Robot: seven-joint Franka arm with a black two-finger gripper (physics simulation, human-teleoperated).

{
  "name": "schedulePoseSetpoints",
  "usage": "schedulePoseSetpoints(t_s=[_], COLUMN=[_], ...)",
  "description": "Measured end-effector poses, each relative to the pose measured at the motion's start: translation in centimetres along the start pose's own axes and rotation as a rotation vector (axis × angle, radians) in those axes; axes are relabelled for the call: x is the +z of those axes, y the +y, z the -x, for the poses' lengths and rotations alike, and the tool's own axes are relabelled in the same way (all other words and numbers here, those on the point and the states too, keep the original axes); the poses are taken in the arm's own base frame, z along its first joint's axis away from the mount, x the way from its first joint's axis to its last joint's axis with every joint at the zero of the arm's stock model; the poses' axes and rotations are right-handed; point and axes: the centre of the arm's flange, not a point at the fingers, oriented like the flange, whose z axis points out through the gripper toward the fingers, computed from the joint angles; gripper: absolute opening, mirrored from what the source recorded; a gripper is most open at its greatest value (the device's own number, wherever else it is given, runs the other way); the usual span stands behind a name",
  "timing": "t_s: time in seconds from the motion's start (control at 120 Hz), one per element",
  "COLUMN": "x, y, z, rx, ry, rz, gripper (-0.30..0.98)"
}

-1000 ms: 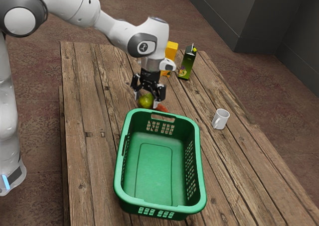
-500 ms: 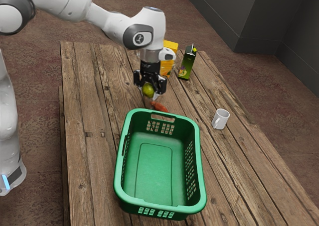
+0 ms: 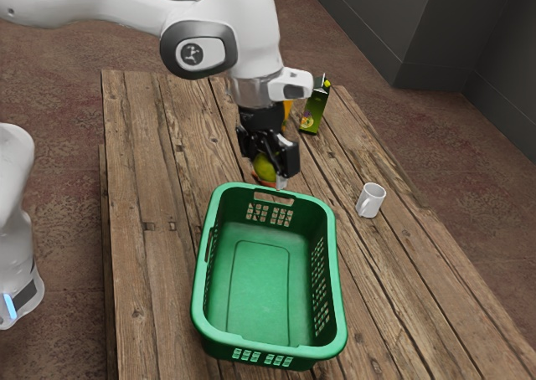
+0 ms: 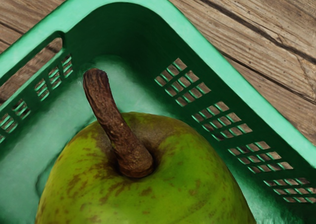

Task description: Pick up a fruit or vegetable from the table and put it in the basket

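The gripper (image 3: 269, 176) is gripping the green pear (image 4: 163, 194) between its 2 fingers, holding it above the surface (image 3: 151, 271), close to 1 end of the green basket (image 3: 198, 296). A white mug (image 3: 371, 201) is standing beside the basket.

The laundry basket (image 3: 335, 317) stands on the table (image 3: 155, 288), and just beyond its far end in the exterior view lies a mostly hidden item (image 3: 268, 185), with the pear (image 3: 265, 166) in the gripper (image 3: 267, 171) above that end. The mug (image 3: 370, 201) stands near the basket, off its far corner on the exterior view's right. Farther behind the basket stand the juice carton (image 3: 315, 108) and, left of that in the exterior view, a mostly hidden carton (image 3: 287, 111).
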Motion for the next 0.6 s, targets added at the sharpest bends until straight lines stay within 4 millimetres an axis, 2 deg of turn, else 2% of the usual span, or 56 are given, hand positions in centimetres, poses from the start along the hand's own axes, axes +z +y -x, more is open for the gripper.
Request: schedulePoseSetpoints(t_s=[0.1,0.208,0.325,0.442,0.458,0.475,0.5,0.525,0.558,0.6], x=[0.5,1.1,1.6,1.5,1.5,1.5,1.3,0.2,-2.4,-8.3], y=[2.8,4.3,5.8,5.9,5.7,4.9,3.8,3.4,3.5,4.7], z=[2.6,4.1,5.8,6.0,5.6,4.4,2.0,-0.4,-3.3,-7.6], rx=[0.009,-0.019,-0.038,-0.084,-0.099,-0.134,-0.2,-0.26,-0.33,-0.42], ry=[-0.025,-0.049,-0.069,-0.072,-0.071,-0.072,-0.076,-0.066,-0.032,0.013], rz=[0.011,0.02,0.023,0.025,0.025,0.027,0.045,0.071,0.099,0.136], gripper=[0.27,0.27,0.49,0.6,0.61,0.62,0.63,0.64,0.65,0.66])
